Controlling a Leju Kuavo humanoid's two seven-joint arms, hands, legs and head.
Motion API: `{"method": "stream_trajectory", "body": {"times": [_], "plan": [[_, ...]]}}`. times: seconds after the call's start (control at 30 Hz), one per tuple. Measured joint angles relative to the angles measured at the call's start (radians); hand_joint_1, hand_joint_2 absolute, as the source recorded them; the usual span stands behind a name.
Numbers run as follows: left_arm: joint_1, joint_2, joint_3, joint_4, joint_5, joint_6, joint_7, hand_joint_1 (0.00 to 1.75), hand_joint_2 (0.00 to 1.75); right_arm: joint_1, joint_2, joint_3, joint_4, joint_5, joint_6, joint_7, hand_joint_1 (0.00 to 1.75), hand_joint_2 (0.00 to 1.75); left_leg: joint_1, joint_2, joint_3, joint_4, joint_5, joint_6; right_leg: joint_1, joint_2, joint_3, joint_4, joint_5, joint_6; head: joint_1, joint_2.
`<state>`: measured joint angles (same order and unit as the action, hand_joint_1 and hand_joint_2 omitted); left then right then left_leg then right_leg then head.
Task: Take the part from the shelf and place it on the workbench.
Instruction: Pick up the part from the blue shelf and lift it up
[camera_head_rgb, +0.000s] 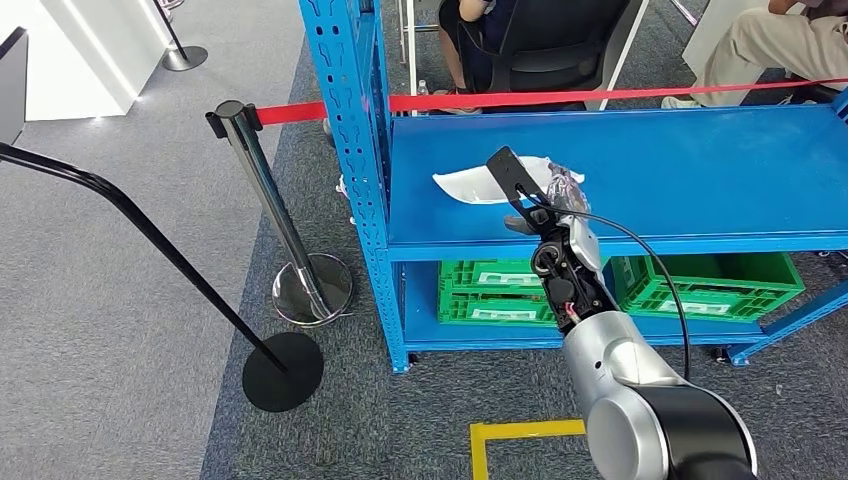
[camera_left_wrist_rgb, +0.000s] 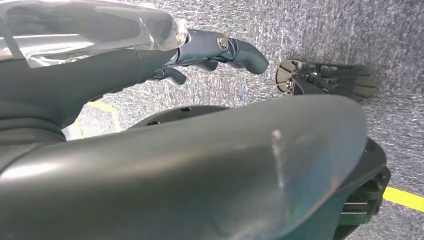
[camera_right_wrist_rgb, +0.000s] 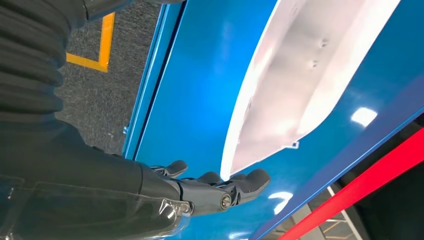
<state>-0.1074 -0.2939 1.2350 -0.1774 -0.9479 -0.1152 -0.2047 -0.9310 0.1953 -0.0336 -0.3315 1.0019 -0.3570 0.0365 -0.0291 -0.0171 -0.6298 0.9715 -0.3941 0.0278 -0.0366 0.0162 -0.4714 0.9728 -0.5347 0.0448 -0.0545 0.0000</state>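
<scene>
The part is a white, curved, shell-like piece (camera_head_rgb: 468, 184) lying on the top level of the blue shelf (camera_head_rgb: 690, 170). My right arm reaches up over the shelf's front edge. My right hand (camera_head_rgb: 556, 196), wrapped in clear film, is at the part's right end. In the right wrist view the part (camera_right_wrist_rgb: 300, 85) lies on the blue shelf board (camera_right_wrist_rgb: 205, 75), and my right hand (camera_right_wrist_rgb: 215, 187) is stretched out flat with its fingertips (camera_right_wrist_rgb: 257, 178) right by the part's narrow end, holding nothing. My left hand (camera_left_wrist_rgb: 215, 50) hangs over the grey carpet with loosely spread fingers and nothing in it.
Three green crates (camera_head_rgb: 495, 291) (camera_head_rgb: 715, 283) sit on the shelf's lower level. A chrome stanchion (camera_head_rgb: 268, 200) with a red belt (camera_head_rgb: 600, 97) stands left of the shelf, with a black stand base (camera_head_rgb: 283, 370) nearer. People sit behind the shelf (camera_head_rgb: 545, 40). Yellow tape (camera_head_rgb: 500, 435) marks the floor.
</scene>
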Motion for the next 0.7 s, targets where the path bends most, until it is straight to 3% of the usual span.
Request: {"method": "stream_trajectory", "body": {"times": [0.5, 0.7], "plan": [[0.000, -0.004, 0.012, 0.000, 0.043, -0.016, 0.007, 0.00, 0.00, 0.010, 0.037, 0.009, 0.001, -0.007, 0.023, 0.000, 0.00, 1.75, -0.001, 0.000, 0.000, 0.002, -0.001, 0.001, -0.002, 0.000, 0.001, -0.001, 0.000, 0.000, 0.000, 0.000], [-0.001, -0.002, 0.030, 0.000, 0.052, -0.023, 0.004, 0.00, 0.00, 0.019, 0.038, 0.009, 0.002, -0.018, 0.023, 0.000, 0.00, 1.75, -0.007, -0.001, -0.002, 0.008, -0.009, 0.013, -0.009, 0.001, 0.003, -0.003, -0.002, 0.006, 0.000, 0.000]]}}
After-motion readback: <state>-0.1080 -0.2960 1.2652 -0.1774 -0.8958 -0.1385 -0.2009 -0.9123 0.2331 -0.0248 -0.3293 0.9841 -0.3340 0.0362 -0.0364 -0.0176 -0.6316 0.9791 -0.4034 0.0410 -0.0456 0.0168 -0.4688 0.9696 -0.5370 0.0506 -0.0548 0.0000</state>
